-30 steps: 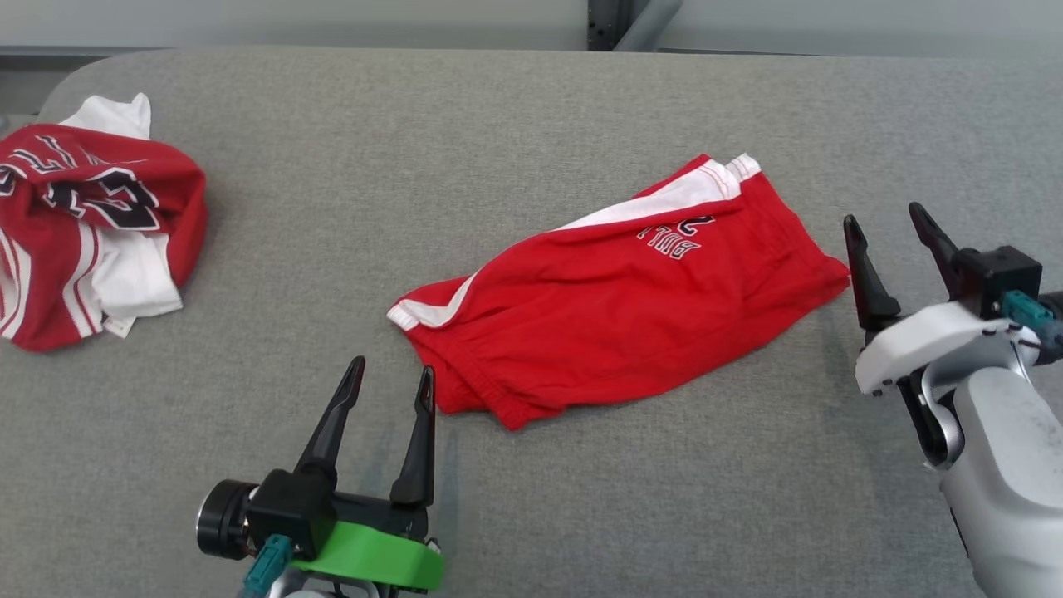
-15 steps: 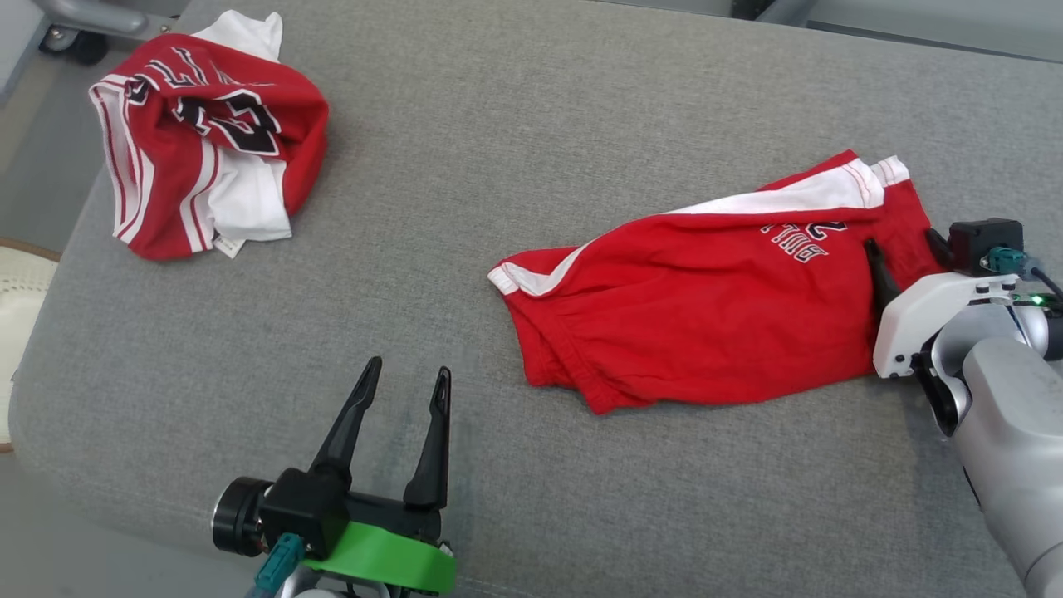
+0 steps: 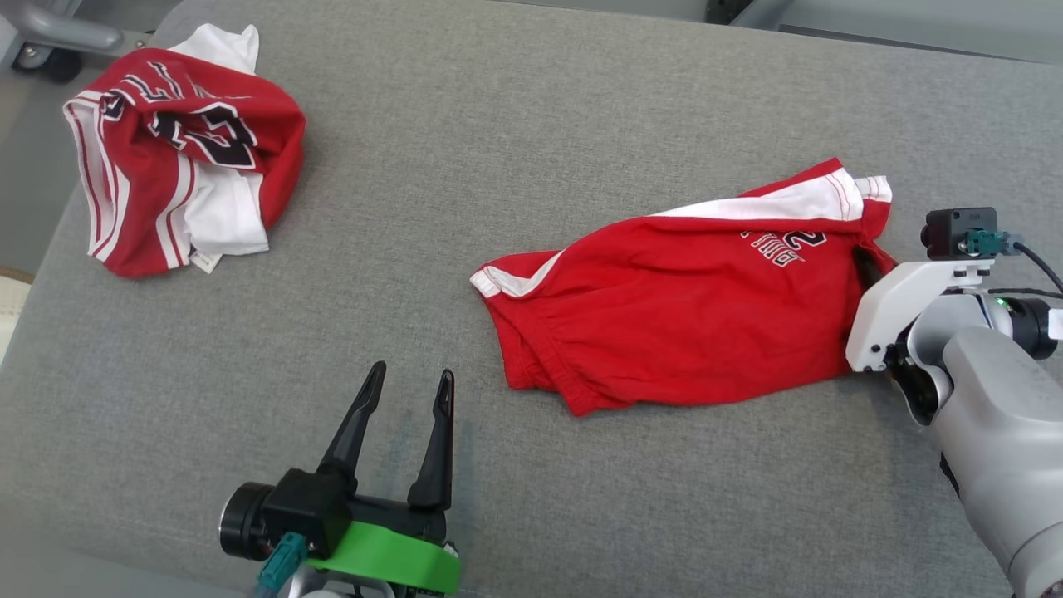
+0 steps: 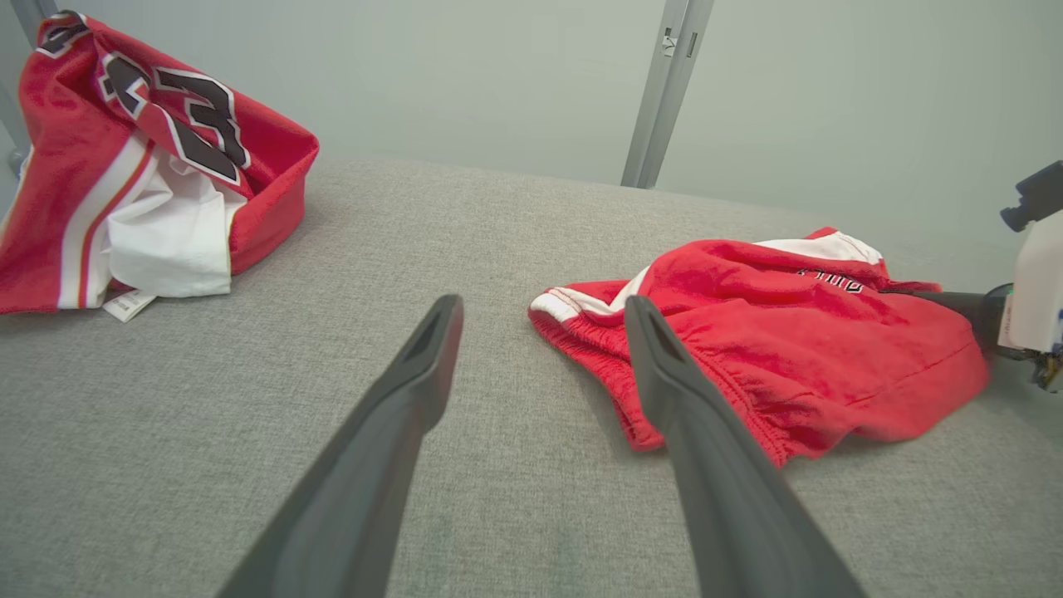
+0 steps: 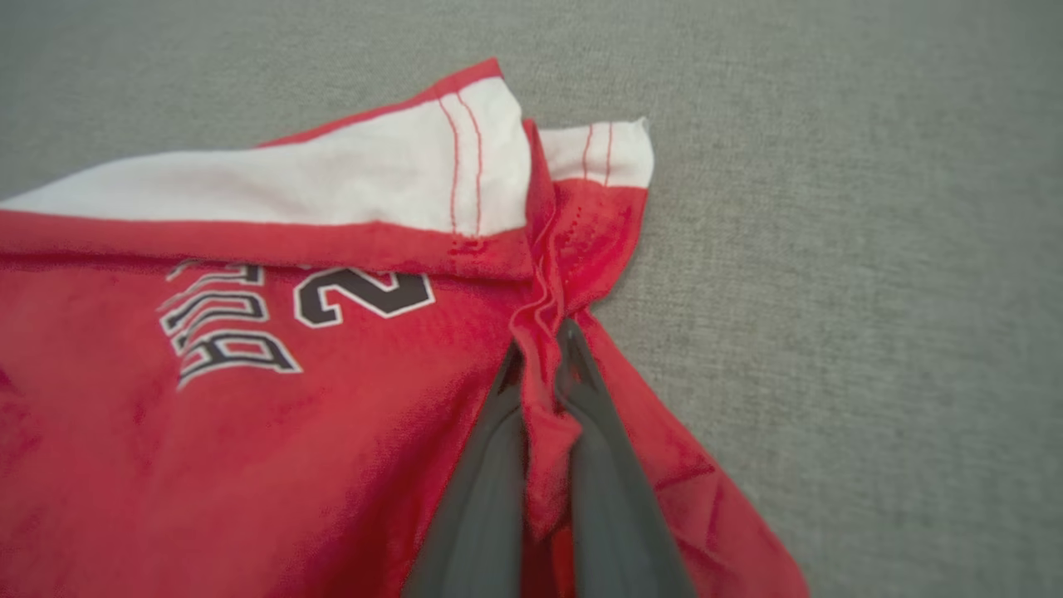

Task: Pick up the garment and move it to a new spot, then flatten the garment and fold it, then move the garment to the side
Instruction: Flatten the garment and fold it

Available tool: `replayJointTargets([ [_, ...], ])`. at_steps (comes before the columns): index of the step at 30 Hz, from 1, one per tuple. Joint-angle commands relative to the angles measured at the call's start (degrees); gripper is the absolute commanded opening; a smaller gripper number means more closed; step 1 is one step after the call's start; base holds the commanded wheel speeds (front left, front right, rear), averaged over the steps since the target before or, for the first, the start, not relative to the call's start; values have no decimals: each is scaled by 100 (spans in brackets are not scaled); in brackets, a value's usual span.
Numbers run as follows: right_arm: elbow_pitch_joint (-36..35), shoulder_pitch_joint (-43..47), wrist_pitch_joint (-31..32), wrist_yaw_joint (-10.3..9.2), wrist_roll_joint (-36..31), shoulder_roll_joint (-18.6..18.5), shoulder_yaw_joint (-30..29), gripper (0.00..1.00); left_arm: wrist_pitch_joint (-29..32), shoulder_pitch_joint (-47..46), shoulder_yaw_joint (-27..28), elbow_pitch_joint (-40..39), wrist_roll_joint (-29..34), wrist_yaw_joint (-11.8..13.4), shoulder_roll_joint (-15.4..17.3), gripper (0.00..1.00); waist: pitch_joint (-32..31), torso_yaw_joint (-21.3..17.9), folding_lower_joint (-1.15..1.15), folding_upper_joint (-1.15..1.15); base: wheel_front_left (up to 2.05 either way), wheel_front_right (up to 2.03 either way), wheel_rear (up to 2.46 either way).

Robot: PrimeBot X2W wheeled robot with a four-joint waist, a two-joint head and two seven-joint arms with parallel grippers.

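Observation:
The garment point(image 3: 681, 307) is a pair of red shorts with a white side stripe and dark lettering. It lies crumpled right of centre on the grey padded surface point(image 3: 498, 108). My right gripper point(image 3: 865, 259) is shut on a pinched fold at the garment's right edge. In the right wrist view the red cloth point(image 5: 249, 415) bunches up between the closed fingers of that gripper point(image 5: 540, 353). Near the front edge my left gripper point(image 3: 413, 371) stands open and holds nothing. It is a little left of the garment's waistband point(image 4: 789, 332), with bare grey fabric between the fingers of the gripper point(image 4: 541, 306).
A second red and white jersey point(image 3: 178, 149) lies bunched at the far left corner point(image 4: 124, 166). The surface's rounded left edge point(image 3: 33, 274) drops off beside it. A metal post point(image 4: 664, 83) stands behind the far edge.
The right gripper has moved left onto the garment's right edge and shut on a fold. The head camera has shifted. The left gripper stays open.

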Motion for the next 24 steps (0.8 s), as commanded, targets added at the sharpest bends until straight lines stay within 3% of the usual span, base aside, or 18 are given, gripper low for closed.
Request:
replayJointTargets([
  [1,199,528,253,-25,178,-136,147,0,-17,-44,30,22,32,-13,0,100,-74,-189,0,19,0,0,0],
  [14,-595,683,117,-20,1689,-210,239,0,-17,227,233,102,48,35,2,100,-407,-728,0,19,0,0,0],
  [19,-858,1007,214,-17,2242,-766,132,0,-17,433,272,121,114,-9,2,100,-603,-952,0,19,0,0,0],
  [24,-780,1071,115,-12,2360,-1393,-125,0,-17,572,281,146,124,-65,2,100,-744,-1002,0,19,0,0,0],
])
